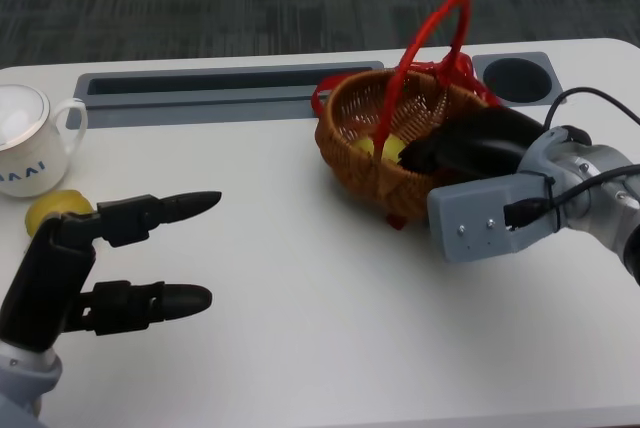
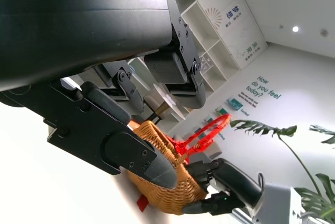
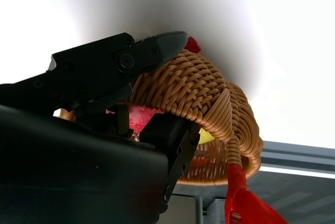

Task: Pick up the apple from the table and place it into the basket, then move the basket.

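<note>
A woven wicker basket (image 1: 345,160) with a red handle (image 1: 430,33) stands tilted at the right middle of the table. A yellow-green apple (image 1: 390,148) lies inside it. My right hand (image 1: 470,146) grips the basket's near right rim; in the right wrist view its fingers (image 3: 120,62) straddle the wicker wall (image 3: 201,90), and the apple (image 3: 207,136) shows just past the rim. My left hand (image 1: 110,258) hovers at the lower left with fingers spread, holding nothing. The left wrist view shows the basket (image 2: 162,182) with the right hand (image 2: 225,188) on it.
A white mug (image 1: 25,143) stands at the far left, with a yellow fruit (image 1: 55,210) beside it, just behind my left hand. A long grey slot (image 1: 200,83) and a round cup recess (image 1: 518,76) run along the table's back edge.
</note>
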Available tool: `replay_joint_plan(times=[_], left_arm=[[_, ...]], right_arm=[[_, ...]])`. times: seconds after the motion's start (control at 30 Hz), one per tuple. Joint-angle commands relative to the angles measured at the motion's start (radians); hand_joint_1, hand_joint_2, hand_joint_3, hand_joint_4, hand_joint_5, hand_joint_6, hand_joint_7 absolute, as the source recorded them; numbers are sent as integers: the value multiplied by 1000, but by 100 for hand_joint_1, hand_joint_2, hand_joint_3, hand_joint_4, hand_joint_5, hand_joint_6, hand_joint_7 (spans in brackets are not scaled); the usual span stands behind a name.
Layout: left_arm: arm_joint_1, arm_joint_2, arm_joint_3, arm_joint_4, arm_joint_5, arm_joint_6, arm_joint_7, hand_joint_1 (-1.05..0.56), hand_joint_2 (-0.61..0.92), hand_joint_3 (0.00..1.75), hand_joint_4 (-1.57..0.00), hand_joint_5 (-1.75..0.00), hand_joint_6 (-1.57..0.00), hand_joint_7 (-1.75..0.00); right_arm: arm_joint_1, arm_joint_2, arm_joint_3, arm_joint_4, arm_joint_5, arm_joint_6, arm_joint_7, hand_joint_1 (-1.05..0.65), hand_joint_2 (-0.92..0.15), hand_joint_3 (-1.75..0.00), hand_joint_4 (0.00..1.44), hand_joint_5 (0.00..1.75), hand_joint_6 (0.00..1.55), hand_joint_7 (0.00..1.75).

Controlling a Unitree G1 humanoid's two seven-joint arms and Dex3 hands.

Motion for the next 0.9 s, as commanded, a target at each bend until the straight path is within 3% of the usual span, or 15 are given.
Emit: replay_joint_plan(times=[0.03, 0.1, 0.23, 0.3, 0.5, 0.67, 0.9], left_arm=[[24, 5, 10, -23, 8, 2, 22, -61, 75, 0, -98, -2, -88, -1], [32, 7, 13, -29, 8, 3, 24, -61, 75, 0, -98, -2, -89, -1], [54, 11, 12, -42, -3, 4, 21, -59, 75, 0, -99, -1, -89, -1], [65, 10, 13, -55, -6, 6, 21, -58, 74, 0, -99, -1, -89, -1], [117, -1, 20, -107, -6, -5, 31, -56, 73, 0, -102, -2, -91, -1], [162, -8, 26, -144, -10, -8, 37, -56, 72, 0, -103, -2, -92, -1], [259, -2, 41, -231, -5, 22, 36, -56, 73, 0, -102, -1, -91, 0]], right_arm=[[-51, -33, -2, 20, -10, 58, -29, -29, -92, -12, 82, 142, 92, 0], [-64, -37, 2, 28, -19, 98, -35, -29, -92, -11, 84, 137, 92, 0], [-90, -43, 6, 48, -36, 210, -36, -30, -92, -6, 98, 56, 91, 0], [-97, -44, 18, 54, -55, 250, -41, -31, -92, -8, 100, 38, 91, 0], [-99, -33, 22, 68, -76, 357, -24, -26, -90, -4, 100, 18, 90, 0], [-96, -24, 7, 73, -69, 413, -7, -15, -82, 0, 103, 13, 93, 1], [-80, -26, -11, 76, -63, 462, 8, -14, -82, -1, 100, 7, 88, 0]])
